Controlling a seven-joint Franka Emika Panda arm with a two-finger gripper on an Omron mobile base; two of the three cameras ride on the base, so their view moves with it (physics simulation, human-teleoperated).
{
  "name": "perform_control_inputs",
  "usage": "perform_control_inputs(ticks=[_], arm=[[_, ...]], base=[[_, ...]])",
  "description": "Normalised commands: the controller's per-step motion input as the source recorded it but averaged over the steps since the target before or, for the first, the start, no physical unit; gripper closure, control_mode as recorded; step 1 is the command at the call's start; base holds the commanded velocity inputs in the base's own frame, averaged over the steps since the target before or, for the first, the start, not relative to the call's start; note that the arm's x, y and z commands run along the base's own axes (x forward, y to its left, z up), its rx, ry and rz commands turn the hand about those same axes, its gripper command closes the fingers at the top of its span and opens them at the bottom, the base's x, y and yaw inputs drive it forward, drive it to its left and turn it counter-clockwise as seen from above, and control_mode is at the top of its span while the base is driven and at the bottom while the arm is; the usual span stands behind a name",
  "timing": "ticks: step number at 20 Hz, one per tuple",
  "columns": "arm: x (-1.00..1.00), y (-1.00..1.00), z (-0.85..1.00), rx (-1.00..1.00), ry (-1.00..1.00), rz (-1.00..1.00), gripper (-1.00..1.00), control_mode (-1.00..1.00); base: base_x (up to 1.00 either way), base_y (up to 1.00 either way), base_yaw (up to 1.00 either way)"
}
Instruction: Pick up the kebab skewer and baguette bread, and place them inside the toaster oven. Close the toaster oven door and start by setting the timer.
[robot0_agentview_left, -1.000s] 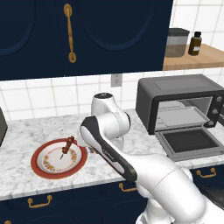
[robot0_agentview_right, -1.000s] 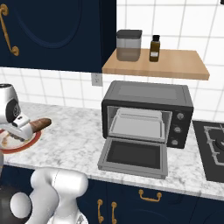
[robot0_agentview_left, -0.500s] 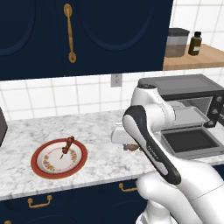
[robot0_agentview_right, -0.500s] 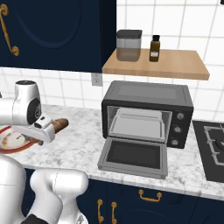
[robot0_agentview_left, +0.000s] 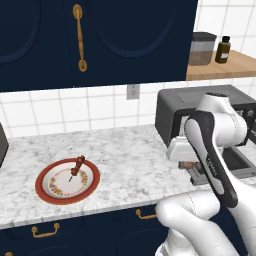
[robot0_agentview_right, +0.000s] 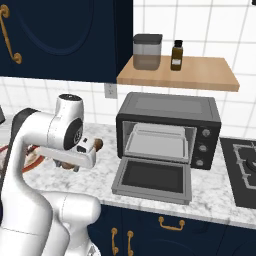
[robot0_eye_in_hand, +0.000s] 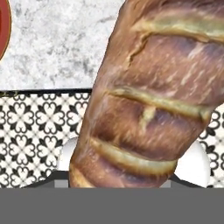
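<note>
The baguette bread (robot0_eye_in_hand: 148, 100), golden-brown with score marks, is held above the counter with my gripper (robot0_agentview_right: 75, 165) shut on it; its end (robot0_agentview_right: 98, 145) pokes out beside the white hand. The hand hangs over the marble just left of the toaster oven (robot0_agentview_right: 170, 107), whose toaster oven door (robot0_agentview_right: 152, 177) lies dropped open. In the left base view the gripper (robot0_agentview_left: 196, 172) and the bread (robot0_agentview_left: 187, 164) are in front of the oven (robot0_agentview_left: 172, 107). The kebab skewer (robot0_agentview_left: 77, 166) lies on a red-rimmed plate (robot0_agentview_left: 45, 192) at the counter's left. The bread hides my fingertips in the hand view.
A tray (robot0_agentview_right: 155, 142) sits inside the oven cavity. Above the oven is a wooden shelf (robot0_agentview_right: 200, 75) with a canister (robot0_agentview_right: 147, 51) and a brown bottle (robot0_agentview_right: 177, 55). A stove top (robot0_agentview_right: 242, 172) lies to the right. Dark blue cabinets hang overhead.
The arm has swung right from over the plate to the front of the toaster oven, carrying the bread. The skewer stays on the plate.
</note>
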Motion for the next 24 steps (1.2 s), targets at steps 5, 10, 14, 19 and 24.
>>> perform_control_inputs(ticks=[5, 10, 14, 19, 24], arm=[[-0.01, -1.0, 0.02, 0.06, 0.0, 0.14, 1.0, -1.0], [0.0, -1.0, 0.0, 0.03, 0.01, 0.21, 1.0, -1.0], [0.23, -0.92, 0.0, 0.0, 0.0, 0.29, 1.0, -1.0], [0.38, -0.58, -0.03, 0.0, 0.0, 0.38, 1.0, -1.0], [0.41, -0.15, -0.01, 0.01, 0.0, 0.27, 1.0, -1.0]], base=[[0.0, 0.0, 0.0], [0.0, 0.0, 0.0], [0.0, 0.0, 0.0], [0.0, 0.0, 0.0], [0.0, 0.0, 0.0]])
